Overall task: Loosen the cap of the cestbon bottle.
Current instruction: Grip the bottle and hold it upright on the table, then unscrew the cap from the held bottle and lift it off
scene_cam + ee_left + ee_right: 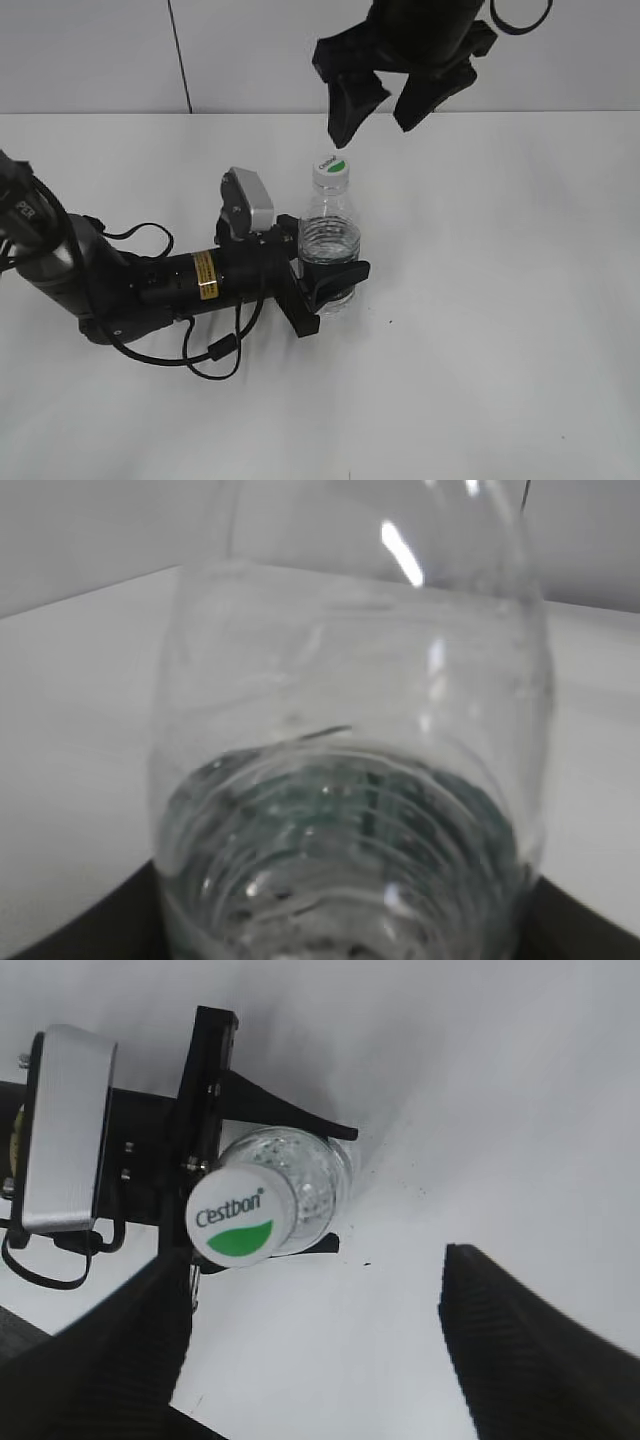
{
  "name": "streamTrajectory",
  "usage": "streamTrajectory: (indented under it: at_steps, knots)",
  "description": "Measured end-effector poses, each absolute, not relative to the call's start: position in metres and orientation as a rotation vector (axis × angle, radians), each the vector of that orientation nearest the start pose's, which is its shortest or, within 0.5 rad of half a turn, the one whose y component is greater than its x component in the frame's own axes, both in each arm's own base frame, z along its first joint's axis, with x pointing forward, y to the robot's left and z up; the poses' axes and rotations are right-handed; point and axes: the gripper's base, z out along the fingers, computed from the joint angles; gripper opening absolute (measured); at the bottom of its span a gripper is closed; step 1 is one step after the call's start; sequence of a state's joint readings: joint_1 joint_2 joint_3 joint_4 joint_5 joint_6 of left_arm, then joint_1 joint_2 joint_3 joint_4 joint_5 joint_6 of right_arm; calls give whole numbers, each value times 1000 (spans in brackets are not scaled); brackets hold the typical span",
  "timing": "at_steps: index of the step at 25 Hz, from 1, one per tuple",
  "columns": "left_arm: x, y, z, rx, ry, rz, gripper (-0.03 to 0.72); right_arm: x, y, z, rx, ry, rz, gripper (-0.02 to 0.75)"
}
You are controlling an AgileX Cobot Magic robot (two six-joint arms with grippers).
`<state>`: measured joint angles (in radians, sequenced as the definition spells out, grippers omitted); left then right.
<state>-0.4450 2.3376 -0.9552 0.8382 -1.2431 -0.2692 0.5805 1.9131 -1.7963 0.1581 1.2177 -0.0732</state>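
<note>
left end effector [325, 285] lying low on white surface [500, 350], pinching cestbon bottle [330, 245] standing upright mid-surface, cap [331, 170] sitting on top, right end effector [385, 108] hovering above toward far edge, fingers [350, 105] spreading wide, touching nothing

The exterior view looks down at a slant across the white bench [520, 330], the bottle [330, 240] near centre. The left wrist view sits low and very near, filled by the bottle's clear wall. The right wrist view looks straight down from above; the cap [238, 1222] lies toward 9 o'clock. All three share the bottle.
</note>
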Motion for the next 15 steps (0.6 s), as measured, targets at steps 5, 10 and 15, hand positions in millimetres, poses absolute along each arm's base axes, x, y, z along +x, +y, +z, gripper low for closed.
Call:
streamTrajectory:
  at_steps: [5, 10, 15]
  knots:
    - [313, -220, 51, 992, 1498, -954, 403, 338, 243, 297, -889, 2730, 337, 587]
    - [313, -220, 51, 993, 1496, -953, 403, 341, 248, 284, -892, 2764, 356, 587]
    - [313, -220, 51, 993, 1496, -953, 403, 343, 258, 281, -914, 2756, 364, 588]
